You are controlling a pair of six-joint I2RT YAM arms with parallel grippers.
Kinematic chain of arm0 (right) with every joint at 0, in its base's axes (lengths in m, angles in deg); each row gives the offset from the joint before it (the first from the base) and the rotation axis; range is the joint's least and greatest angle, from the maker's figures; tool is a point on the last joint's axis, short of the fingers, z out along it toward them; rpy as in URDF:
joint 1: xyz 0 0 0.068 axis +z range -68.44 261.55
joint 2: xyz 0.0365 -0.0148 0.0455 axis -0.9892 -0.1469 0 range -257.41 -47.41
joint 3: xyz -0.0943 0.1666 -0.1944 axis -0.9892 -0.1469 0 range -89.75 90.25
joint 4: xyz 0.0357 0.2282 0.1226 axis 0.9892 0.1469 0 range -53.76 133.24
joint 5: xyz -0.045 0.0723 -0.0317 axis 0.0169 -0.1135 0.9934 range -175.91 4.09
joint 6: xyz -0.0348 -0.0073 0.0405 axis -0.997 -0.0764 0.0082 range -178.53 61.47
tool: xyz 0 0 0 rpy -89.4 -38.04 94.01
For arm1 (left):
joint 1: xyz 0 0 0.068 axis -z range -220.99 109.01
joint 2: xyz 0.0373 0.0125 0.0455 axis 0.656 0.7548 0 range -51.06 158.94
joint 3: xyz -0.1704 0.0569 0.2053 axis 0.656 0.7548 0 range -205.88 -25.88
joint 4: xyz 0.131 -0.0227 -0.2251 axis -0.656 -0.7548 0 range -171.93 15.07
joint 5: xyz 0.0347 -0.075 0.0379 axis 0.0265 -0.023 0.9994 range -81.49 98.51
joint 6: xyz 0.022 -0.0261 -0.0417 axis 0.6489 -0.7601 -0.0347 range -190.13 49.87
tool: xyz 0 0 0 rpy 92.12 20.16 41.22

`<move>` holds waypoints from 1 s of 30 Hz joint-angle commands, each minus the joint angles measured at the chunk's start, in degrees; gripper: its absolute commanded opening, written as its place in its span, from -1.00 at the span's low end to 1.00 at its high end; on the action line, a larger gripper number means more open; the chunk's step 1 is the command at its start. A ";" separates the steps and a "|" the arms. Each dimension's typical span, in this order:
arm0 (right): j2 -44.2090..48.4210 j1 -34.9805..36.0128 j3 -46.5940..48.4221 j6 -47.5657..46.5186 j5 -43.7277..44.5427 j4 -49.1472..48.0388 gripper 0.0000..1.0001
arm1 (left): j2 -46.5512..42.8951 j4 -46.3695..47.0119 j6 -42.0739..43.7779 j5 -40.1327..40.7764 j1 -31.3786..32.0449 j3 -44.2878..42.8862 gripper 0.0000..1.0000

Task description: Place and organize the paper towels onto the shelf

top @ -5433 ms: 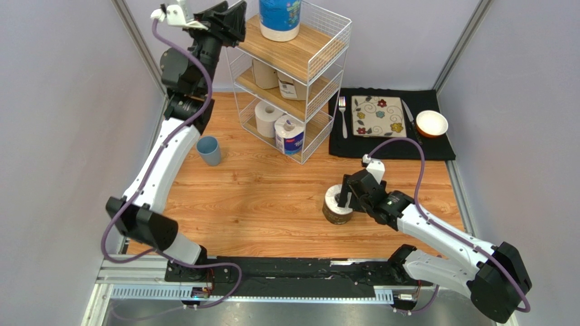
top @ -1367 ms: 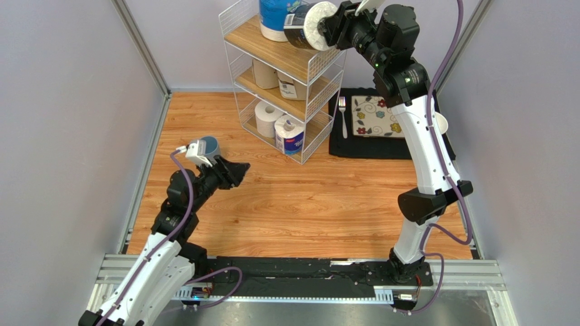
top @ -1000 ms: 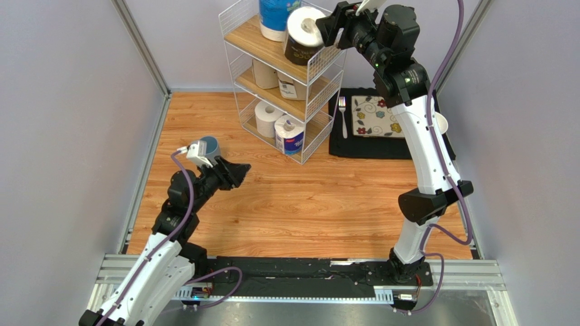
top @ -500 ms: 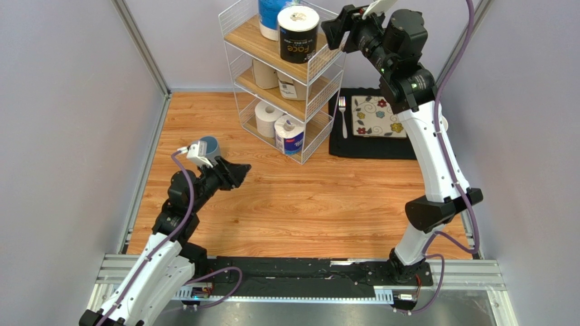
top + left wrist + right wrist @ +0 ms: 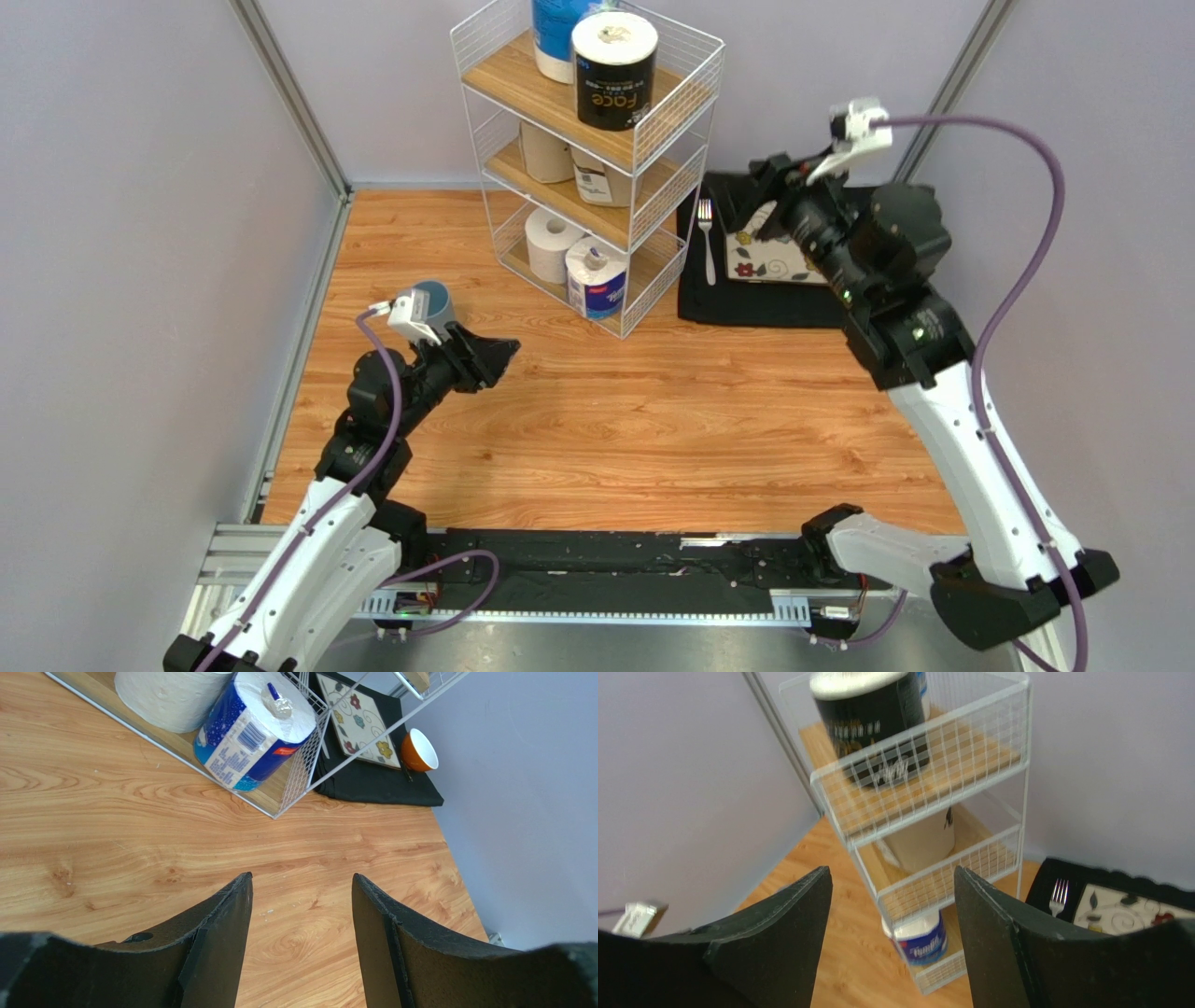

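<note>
The white wire shelf (image 5: 671, 115) stands at the back of the table. The dark-wrapped roll (image 5: 613, 70) stands upright on its top tier in front of the blue-wrapped roll (image 5: 557, 20). Two tan rolls (image 5: 546, 151) sit on the middle tier. The plain white roll (image 5: 550, 245) and the blue-label roll (image 5: 595, 280) sit on the bottom tier. My right gripper (image 5: 765, 182) is open and empty, right of the shelf and facing it (image 5: 927, 763). My left gripper (image 5: 494, 353) is open and empty, low over the table and pointing at the blue-label roll (image 5: 249, 731).
A blue cup (image 5: 434, 296) stands behind my left wrist. A black mat (image 5: 730, 301) right of the shelf holds a flowered plate (image 5: 774, 249), a fork (image 5: 706, 235) and an orange bowl (image 5: 419, 750). Grey walls close in the left, right and back sides.
My right gripper has let go of the dark-wrapped roll, which now stands upright on the top tier. It has pulled back right from the shelf. The left arm has come down.
</note>
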 commanded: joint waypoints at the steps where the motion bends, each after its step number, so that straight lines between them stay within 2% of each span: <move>1: 4.34 4.49 -14.71 -2.69 3.07 -9.60 0.38 | -0.89 1.97 -1.28 -1.34 -0.33 -0.15 0.25; 6: 3.21 9.94 -20.90 -12.01 7.74 -16.71 0.39 | -1.76 1.09 -1.19 -2.05 -0.33 -0.15 0.25; 10: -0.47 11.09 -22.84 -12.20 11.35 -24.89 0.39 | -2.47 0.91 -1.28 -1.87 -0.33 0.73 0.25; 19: -9.19 13.46 -18.28 -15.54 14.78 -30.09 0.30 | -2.47 0.21 -0.66 -2.14 -0.33 0.73 0.25; 30: -16.83 14.34 -10.37 -17.65 17.77 -28.78 0.10 | -3.61 -1.81 0.13 -1.08 -0.33 0.47 0.25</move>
